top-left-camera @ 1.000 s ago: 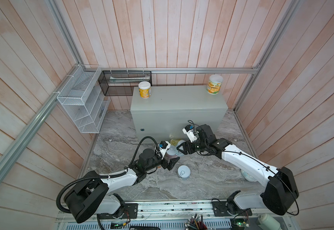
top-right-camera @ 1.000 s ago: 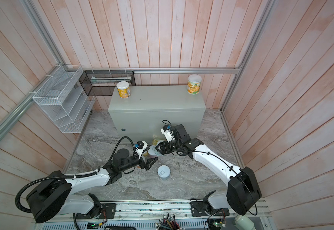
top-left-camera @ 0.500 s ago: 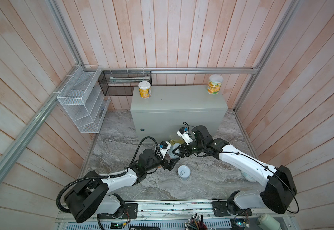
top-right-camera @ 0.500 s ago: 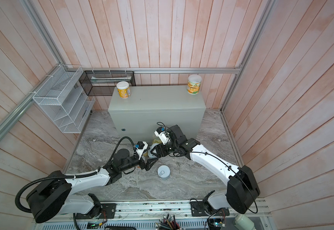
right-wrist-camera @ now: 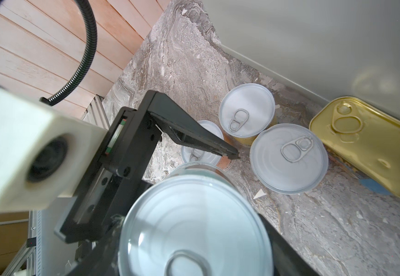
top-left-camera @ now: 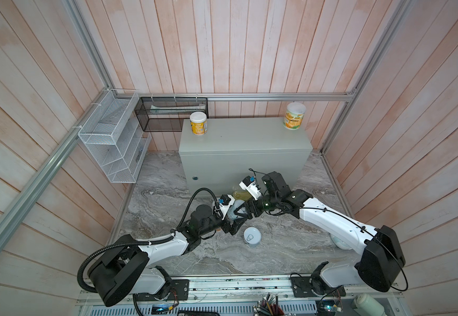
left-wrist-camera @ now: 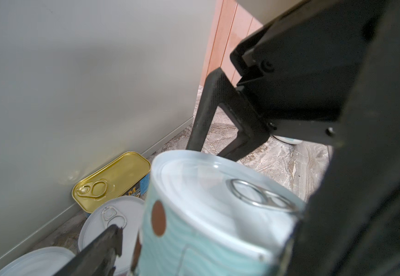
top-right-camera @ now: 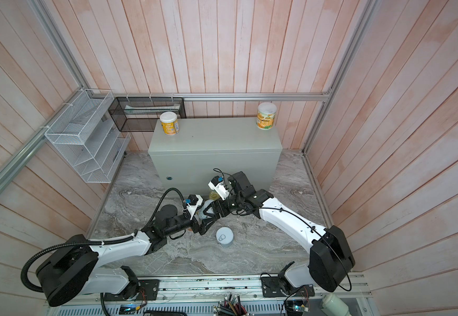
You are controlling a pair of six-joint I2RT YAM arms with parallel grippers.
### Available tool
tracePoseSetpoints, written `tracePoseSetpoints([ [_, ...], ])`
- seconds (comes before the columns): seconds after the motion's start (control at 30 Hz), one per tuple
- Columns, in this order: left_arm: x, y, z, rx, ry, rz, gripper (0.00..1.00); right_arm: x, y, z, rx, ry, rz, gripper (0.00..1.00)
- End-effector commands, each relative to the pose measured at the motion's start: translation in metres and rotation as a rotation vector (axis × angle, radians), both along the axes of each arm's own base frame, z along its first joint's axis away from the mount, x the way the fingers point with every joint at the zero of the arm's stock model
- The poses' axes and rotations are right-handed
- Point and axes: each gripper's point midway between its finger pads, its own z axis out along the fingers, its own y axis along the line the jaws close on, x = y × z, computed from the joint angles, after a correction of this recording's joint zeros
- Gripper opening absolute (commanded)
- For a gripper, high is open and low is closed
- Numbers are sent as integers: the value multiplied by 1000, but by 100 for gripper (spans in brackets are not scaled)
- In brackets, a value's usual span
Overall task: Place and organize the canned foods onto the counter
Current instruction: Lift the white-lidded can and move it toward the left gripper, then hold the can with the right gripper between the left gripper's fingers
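while left end effector (top-left-camera: 235,222) stands open, right end effector (top-left-camera: 242,213) grips blue can (left-wrist-camera: 218,215).

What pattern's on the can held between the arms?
Pale teal with thin wavy lines and brown dots on the silver-topped round can; clearest in left wrist view.

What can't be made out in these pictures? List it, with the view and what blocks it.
Right wrist view: pale blue can blurred, cut by the bottom edge; label unseen.
In a top view: gold tin mostly under the right arm's wrist camera.
In a top view: whitish object mostly under the right forearm; unidentifiable.
In a top view: print on the two cans on the counter too small to read.
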Motion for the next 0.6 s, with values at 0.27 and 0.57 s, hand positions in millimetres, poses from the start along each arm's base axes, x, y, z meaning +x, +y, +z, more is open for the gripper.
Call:
tracePoseSetpoints([
  [0.27,-3,0,8,-25,-35,-10,100,-8,14,22,75,-10,89,55],
  [0.57,-4,-3,5,-21,-26,-25,85,-10,15,21,82,10,90,55],
])
